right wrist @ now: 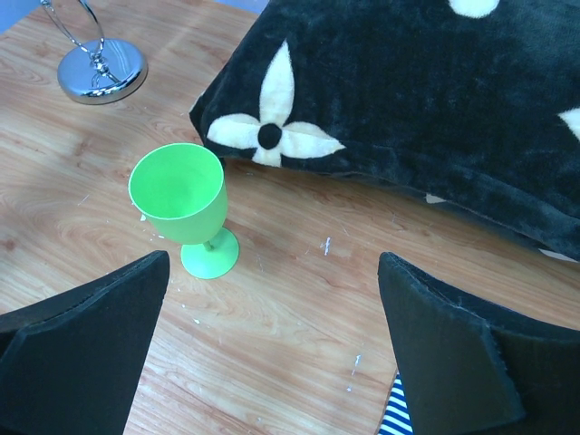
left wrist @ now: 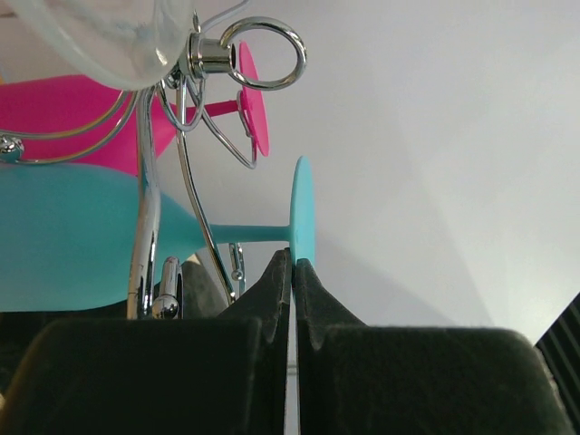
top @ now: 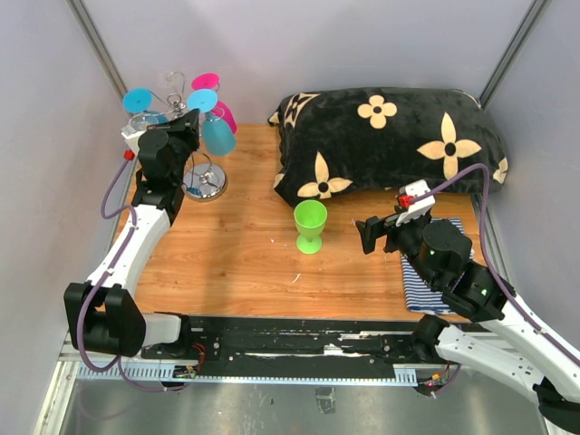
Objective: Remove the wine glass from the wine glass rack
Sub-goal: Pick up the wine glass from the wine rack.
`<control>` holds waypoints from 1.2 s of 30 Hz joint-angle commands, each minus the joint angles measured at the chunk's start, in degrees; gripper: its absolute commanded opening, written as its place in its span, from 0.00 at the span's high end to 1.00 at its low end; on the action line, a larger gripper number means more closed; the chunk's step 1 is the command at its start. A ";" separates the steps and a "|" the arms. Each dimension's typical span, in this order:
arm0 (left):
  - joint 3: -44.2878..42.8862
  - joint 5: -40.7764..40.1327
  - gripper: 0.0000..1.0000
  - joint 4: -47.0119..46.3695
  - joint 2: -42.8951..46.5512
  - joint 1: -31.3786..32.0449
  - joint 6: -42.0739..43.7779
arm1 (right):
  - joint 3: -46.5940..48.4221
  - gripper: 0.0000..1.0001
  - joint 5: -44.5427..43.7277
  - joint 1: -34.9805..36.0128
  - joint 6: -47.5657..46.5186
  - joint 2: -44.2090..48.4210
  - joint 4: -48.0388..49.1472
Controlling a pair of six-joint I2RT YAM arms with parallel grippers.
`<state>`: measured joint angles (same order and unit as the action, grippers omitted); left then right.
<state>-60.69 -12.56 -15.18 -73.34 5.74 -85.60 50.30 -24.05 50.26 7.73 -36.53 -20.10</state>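
The wine glass rack [top: 207, 184] stands at the back left of the table, and its chrome stem and curled hooks [left wrist: 201, 56] fill the left wrist view. From it hang two teal wine glasses [left wrist: 63, 231], a pink one [left wrist: 82, 113] and a clear one [left wrist: 100, 36]. My left gripper [left wrist: 296, 258] is shut, its tips pinching the rim of one teal glass's foot [left wrist: 303, 204]. A green wine glass [top: 310, 225] stands upright mid-table. Right of it my right gripper [right wrist: 272, 258] hangs open and empty above the wood.
A black pillow [top: 390, 145] with cream flowers lies along the back right. A striped cloth [top: 426, 290] sits under the right arm. Grey walls close in the table on the left, back and right.
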 commanded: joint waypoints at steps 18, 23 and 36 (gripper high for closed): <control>-9.06 -7.99 0.99 5.26 -4.68 2.68 -2.38 | -0.04 0.02 -1.04 0.07 0.45 1.33 -0.52; -11.05 -3.28 1.00 4.20 -6.88 2.87 0.03 | -0.12 0.02 -1.08 0.04 0.53 1.22 -0.55; -9.44 7.50 0.99 -1.19 -7.50 2.96 3.59 | -0.36 0.02 -2.76 0.08 0.86 1.71 -0.77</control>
<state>-68.93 -11.44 -10.83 -79.57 8.38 -85.23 50.30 -25.61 50.26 7.73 -35.20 -20.99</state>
